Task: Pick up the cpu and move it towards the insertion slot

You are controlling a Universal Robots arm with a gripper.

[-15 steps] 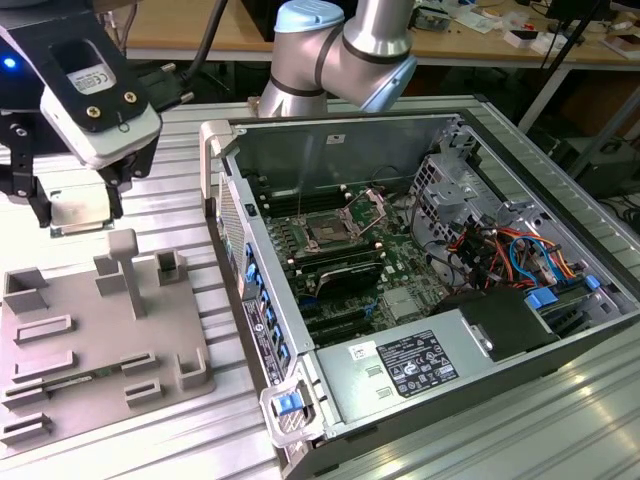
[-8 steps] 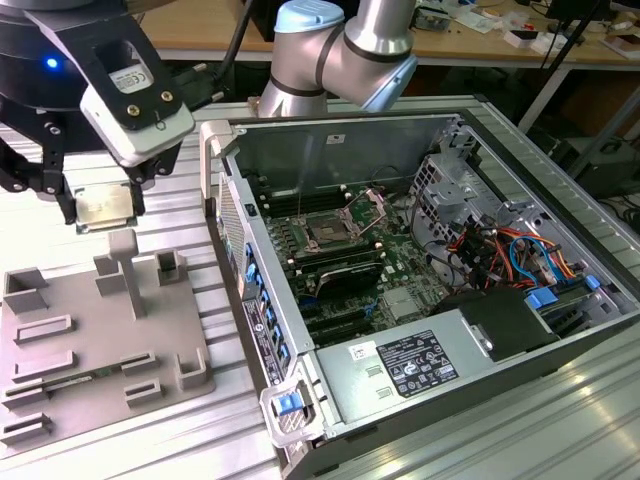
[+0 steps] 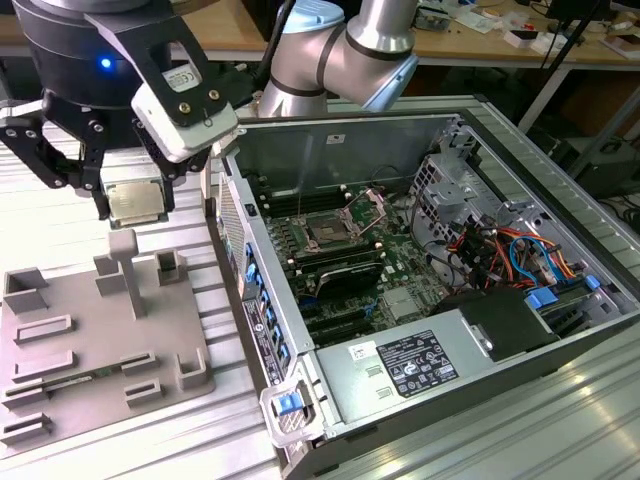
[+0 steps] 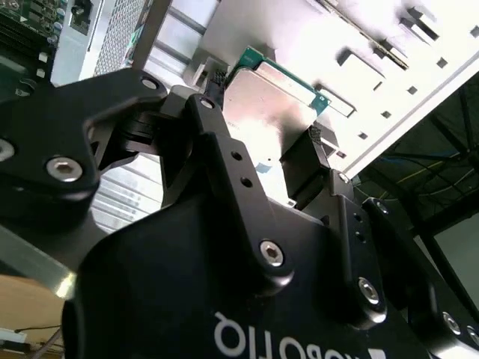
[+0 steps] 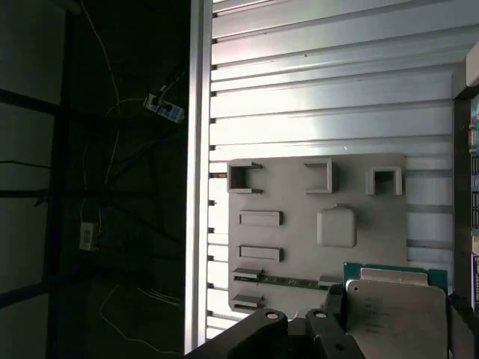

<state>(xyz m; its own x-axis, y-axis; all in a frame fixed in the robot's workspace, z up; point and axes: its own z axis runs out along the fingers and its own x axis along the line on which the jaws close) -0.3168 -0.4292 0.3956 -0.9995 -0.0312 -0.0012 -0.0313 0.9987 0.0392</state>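
Gripper [image 3: 133, 193] is clamped on the one cpu [image 3: 135, 206], holding it in the air above the single grey fixture plate [image 3: 60, 340], at the exterior view's left of the one open computer case [image 3: 400, 380]. One insertion slot [image 3: 330, 232] sits on the motherboard [image 3: 400, 270] inside that case, well apart from the cpu.

A silver metal table [image 3: 560, 420] with long grooves fills the near part of the room. Bright light shines on it. Behind stands a wooden bench [image 3: 470, 45] with small things scattered on top. In the first wrist view, the floor [image 5: 112, 299] beside the table is dark, with thin cables [image 5: 110, 112].
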